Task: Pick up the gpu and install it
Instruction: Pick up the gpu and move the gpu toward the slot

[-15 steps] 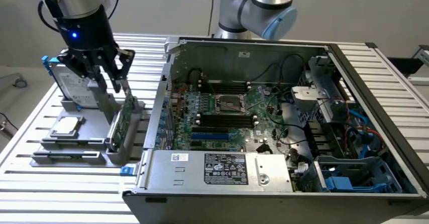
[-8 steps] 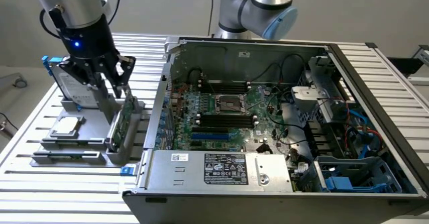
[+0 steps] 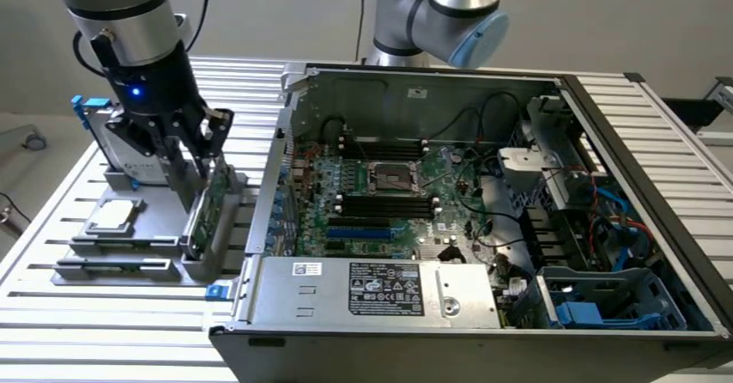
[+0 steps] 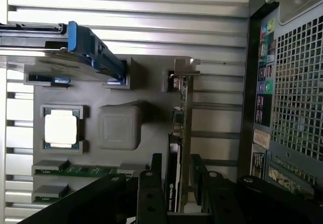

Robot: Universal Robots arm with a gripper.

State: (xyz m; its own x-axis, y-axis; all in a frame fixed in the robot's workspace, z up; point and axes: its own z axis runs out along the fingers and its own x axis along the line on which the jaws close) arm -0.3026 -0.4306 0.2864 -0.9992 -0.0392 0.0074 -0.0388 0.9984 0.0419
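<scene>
Closest to me, on the slatted table [image 3: 103, 323], a grey tray [image 4: 151, 88] holds two memory sticks [image 3: 115, 267] lying flat at its near end, with a square processor chip [image 3: 112, 215] in its pocket just behind them. Beside the chip the gpu [image 3: 204, 218] stands on edge in its slot, on the side toward the open computer case [image 3: 641, 117]. The gripper [image 3: 202, 190] is down over it with its jaws apart, one finger [image 4: 154, 183] on each side of the card, not clamped. Behind stands a hard drive [image 3: 109, 138] in a blue frame. Farthest off is the arm's base [image 3: 441, 14], behind the case.
</scene>
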